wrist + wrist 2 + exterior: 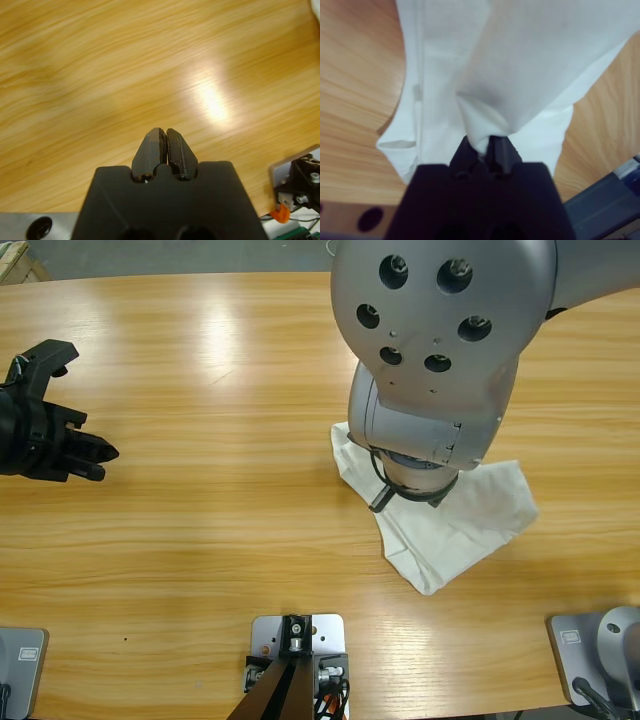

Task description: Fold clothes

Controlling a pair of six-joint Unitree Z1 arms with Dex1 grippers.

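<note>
The clothes, a white T-shirt (455, 525), lie bunched on the wooden table right of the middle, partly hidden under the big silver right arm (440, 350). In the right wrist view my right gripper (487, 142) is shut on a pinched fold of the white T-shirt (520, 65), and the cloth drapes away from the jaws over the table. My left gripper (100, 460) hovers at the table's left edge, far from the shirt. The left wrist view shows my left gripper (165, 134) shut on nothing, above bare wood.
The wooden table (220, 370) stretches wide between the two arms. The table's far edge runs along the top of the high view. A rig part with an orange piece (281, 212) shows at the lower right of the left wrist view.
</note>
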